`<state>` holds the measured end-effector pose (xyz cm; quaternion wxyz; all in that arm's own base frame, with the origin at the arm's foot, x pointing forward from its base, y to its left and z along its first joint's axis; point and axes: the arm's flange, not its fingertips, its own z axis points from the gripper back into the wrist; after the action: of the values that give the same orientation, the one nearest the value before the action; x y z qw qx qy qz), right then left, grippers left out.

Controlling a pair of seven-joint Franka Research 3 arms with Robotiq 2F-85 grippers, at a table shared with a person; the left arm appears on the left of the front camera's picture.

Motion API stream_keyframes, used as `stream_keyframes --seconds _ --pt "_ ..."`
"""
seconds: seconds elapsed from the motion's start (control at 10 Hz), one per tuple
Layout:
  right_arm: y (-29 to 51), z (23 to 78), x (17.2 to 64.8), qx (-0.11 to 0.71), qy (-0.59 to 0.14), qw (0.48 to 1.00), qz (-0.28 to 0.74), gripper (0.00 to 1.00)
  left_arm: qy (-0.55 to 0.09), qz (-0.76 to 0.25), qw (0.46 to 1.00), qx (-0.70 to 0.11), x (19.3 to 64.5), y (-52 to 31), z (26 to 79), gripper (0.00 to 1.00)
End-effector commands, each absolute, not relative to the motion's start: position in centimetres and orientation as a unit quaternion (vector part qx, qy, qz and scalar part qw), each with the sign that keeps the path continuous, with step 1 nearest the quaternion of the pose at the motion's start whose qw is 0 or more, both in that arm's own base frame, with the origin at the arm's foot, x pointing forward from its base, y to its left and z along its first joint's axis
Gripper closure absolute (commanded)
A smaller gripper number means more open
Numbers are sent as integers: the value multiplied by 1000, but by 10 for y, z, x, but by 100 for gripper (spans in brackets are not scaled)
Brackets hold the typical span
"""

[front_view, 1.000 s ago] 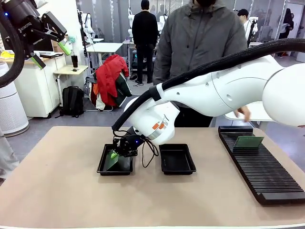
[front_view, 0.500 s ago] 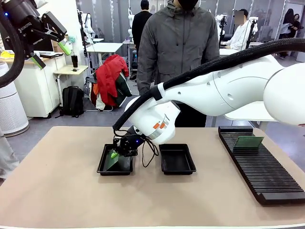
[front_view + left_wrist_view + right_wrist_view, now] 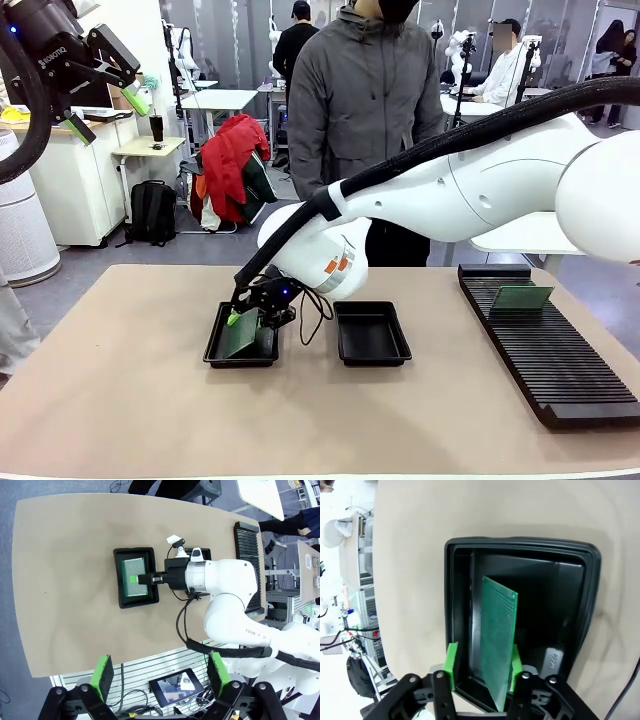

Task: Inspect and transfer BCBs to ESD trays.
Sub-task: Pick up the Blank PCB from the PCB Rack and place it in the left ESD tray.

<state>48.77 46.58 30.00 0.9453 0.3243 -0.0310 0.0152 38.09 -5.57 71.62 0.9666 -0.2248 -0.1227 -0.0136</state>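
While the right arm reaches across to the left ESD tray (image 3: 580,580), the right pincer (image 3: 483,666) stands part-open over it. A gap shows between one pad and the green BCB (image 3: 497,630), which leans tilted inside that tray. The left pincer (image 3: 161,672) hangs high at left, spread wide, gripping nothing.

Green BCB (image 3: 497,640) is leaning at a tilt inside black ESD tray (image 3: 570,580) on tan table (image 3: 410,555), w/ R gripper (image 3: 483,666) pads standing apart either side.
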Motion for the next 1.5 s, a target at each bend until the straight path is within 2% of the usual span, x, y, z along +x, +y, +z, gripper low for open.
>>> stream_keyframes --seconds 0.0,0.1,0.2,0.3,0.4,0.5,1.0,1.4 --pt "470 320 488 276 -29 961 12 33 -124 -14 966 -225 381 -55 716 0" --pt "472 327 487 253 -32 967 14 22 -124 -14 966 -225 381 -55 716 0" --pt "474 337 484 231 -34 972 14 27 -124 -14 966 -225 381 -55 716 0" --pt "475 347 483 208 -35 977 13 3 -124 -14 966 -225 381 -55 716 0" --pt "475 356 481 181 -35 983 6 8 -124 -14 966 -225 381 -55 716 0" --pt "474 368 479 154 -32 988 1 0 -124 -14 966 -225 381 -55 716 0" --pt "457 414 465 87 -9 996 -12 0 -124 -14 966 -225 381 -55 716 0" --pt "454 415 467 100 -6 995 -3 0 -124 -14 966 -225 381 -55 716 0"
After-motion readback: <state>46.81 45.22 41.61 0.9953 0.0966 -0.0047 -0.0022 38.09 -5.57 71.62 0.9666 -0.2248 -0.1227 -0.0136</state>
